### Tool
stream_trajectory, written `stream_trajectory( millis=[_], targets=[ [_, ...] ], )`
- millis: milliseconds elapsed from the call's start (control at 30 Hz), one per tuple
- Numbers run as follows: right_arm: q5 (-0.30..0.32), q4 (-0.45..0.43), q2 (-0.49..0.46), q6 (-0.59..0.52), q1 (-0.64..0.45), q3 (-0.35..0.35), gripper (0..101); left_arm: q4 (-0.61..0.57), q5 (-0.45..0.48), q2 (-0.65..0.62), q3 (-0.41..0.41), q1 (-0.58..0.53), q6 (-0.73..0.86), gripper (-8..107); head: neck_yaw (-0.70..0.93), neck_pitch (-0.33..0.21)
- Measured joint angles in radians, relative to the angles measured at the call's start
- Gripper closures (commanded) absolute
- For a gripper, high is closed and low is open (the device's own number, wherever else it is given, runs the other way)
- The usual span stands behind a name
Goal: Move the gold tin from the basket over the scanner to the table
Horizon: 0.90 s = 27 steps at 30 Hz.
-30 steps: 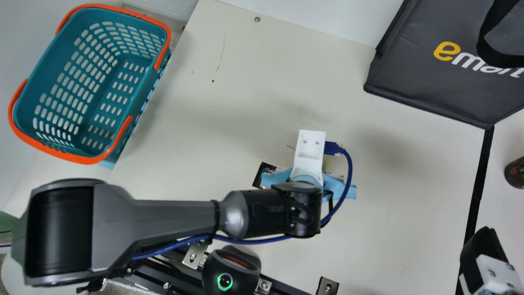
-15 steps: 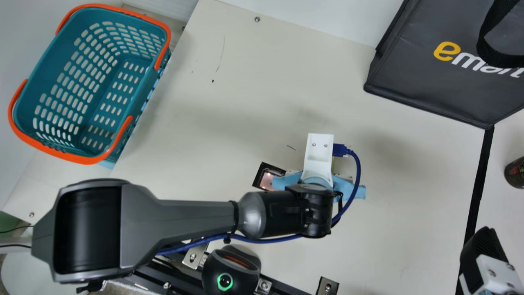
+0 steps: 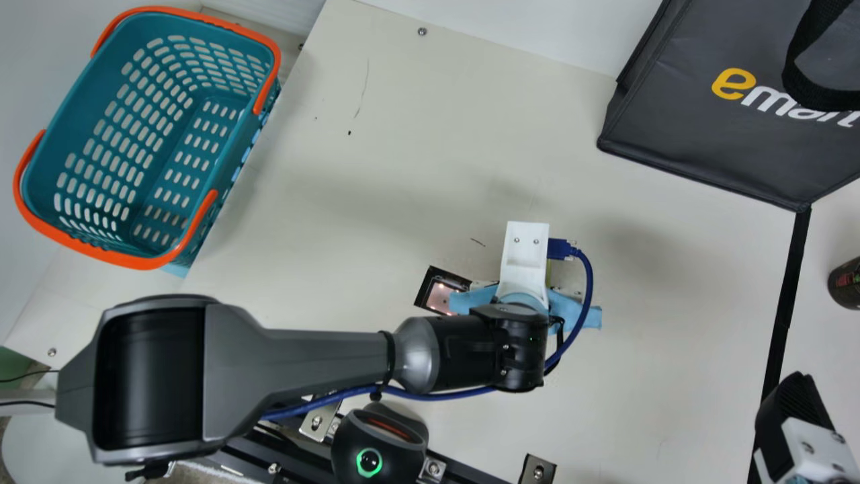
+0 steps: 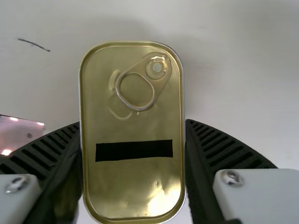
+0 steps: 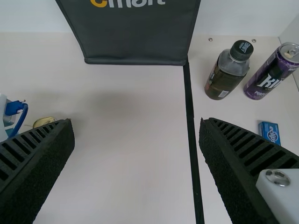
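Observation:
Over the table's middle in the main view is my left gripper (image 3: pixel 571 310), its fingers hidden under the wrist, just right of the lit scanner window (image 3: pixel 441 296). The gold tin (image 4: pixel 133 179) stands between both fingers of my left gripper (image 4: pixel 132 123) in the left wrist view, gripped at its long sides, pull-ring face to the camera. The scanner (image 4: pixel 21 132) shows beside one finger. Part of the gold tin (image 5: pixel 44 122) appears in the right wrist view. My right gripper (image 3: pixel 796 413) is at the main view's lower right; its wrist view shows this gripper (image 5: pixel 136 125) open, holding nothing.
The teal basket (image 3: pixel 101 254) with orange handles stands at the upper left, a dark bag (image 3: pixel 705 148) at the upper right. Beyond a black tape line are a bottle (image 5: pixel 226 72), a purple can (image 5: pixel 273 70) and a small blue box (image 5: pixel 270 132).
My left arm has shifted rightward in the main view, mostly in the earlier half second, and more of the scanner window is uncovered. The right arm has stayed still.

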Motion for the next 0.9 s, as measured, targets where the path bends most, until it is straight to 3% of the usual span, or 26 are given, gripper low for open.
stream_trajectory(
  millis=[267, 567, 900],
  targets=[
    [0.0, 0.0, 0.0, 0.0, 0.0, 0.0, 6, -0.016, -0.083, -0.038, 0.041, 0.03, 0.025, 9, 0.0, 0.0],
    [0.0, 0.0, 0.0, 0.0, 0.0, 0.0, 6, -0.071, -0.23, -0.168, 0.145, 0.106, 0.155, 9, 0.0, 0.0],
    [0.0, 0.0, 0.0, 0.0, 0.0, 0.0, 6, -0.23, -0.365, -0.413, 0.339, 0.238, 0.505, 9, 0.0, -0.002]
  ],
)
